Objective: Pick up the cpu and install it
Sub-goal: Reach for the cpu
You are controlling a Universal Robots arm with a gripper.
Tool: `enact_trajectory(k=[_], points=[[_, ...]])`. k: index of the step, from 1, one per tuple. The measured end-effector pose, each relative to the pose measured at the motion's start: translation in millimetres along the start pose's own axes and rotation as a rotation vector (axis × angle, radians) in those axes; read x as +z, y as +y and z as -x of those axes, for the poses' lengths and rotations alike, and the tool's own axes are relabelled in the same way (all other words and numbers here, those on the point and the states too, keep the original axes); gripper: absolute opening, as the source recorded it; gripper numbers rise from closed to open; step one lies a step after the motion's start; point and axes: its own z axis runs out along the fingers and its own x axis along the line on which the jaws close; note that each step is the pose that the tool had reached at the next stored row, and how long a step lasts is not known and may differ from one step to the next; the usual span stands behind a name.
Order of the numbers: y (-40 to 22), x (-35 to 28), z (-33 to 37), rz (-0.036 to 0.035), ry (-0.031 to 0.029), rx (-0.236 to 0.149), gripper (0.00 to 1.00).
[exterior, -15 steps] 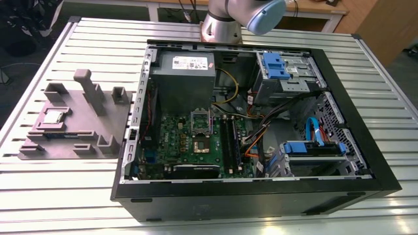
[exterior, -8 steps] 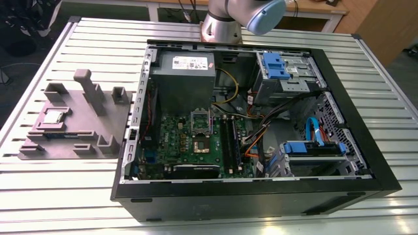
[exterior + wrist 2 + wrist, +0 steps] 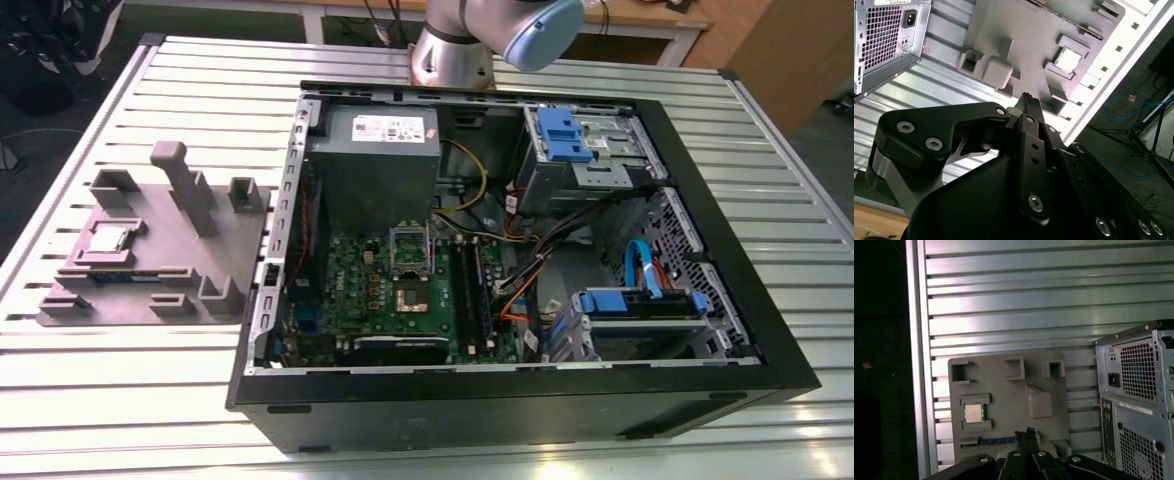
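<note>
The cpu (image 3: 107, 238) is a small silver square lying flat in a recess of the grey fixture plate (image 3: 187, 265), on the exterior view's left. Both wrist views show it too, as the cpu (image 3: 1068, 60) and the cpu (image 3: 974, 413). My gripper (image 3: 1027, 100) hangs well above the plate and clear of the chip, its black fingers pressed together with nothing between them. The tips of the gripper (image 3: 1024, 432) point down toward the plate's edge, beside the cpu. The dark socket (image 3: 410, 297) sits on the green motherboard inside the open computer case.
The open black computer case (image 3: 747, 300) takes up the middle and the exterior view's right of the ribbed metal table (image 3: 134, 400). Inside are a grey power supply (image 3: 380, 160), blue drive brackets (image 3: 567, 135) and cables. Upright pegs (image 3: 180, 180) rise from the fixture plate. The table edge (image 3: 916, 365) lies close to the plate.
</note>
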Motion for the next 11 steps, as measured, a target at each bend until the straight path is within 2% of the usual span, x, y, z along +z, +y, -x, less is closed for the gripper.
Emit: enact_trajectory(k=[11], points=[[-0.2,-0.1,-2.6,0.0000,0.0000,0.001,0.10]])
